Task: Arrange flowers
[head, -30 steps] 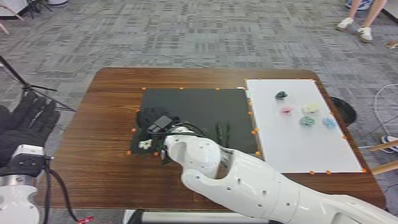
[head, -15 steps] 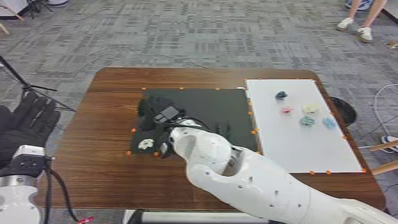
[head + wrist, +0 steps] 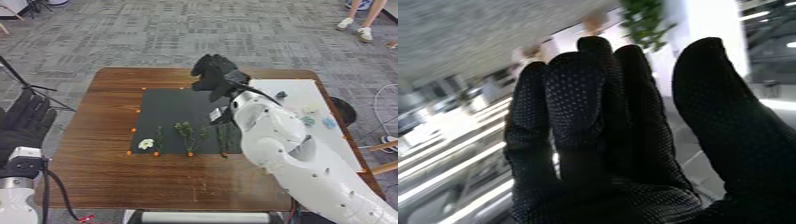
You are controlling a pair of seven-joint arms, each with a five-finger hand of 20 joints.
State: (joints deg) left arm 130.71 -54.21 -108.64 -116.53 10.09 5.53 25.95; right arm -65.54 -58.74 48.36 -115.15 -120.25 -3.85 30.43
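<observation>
White flower, black mat, brown table

Left lane: brown wooden table, passable between black-gloved left hand and square black mat.
Near lane: wood below the mat, lower centre, bounded rightward by jointed white right arm.
Upper centre: blocked by black-gloved right hand.
Mat's lower half: thin green stems, white flower at left; room above them.
Right: small dark bloom and pale blue bloom obstruct.
</observation>
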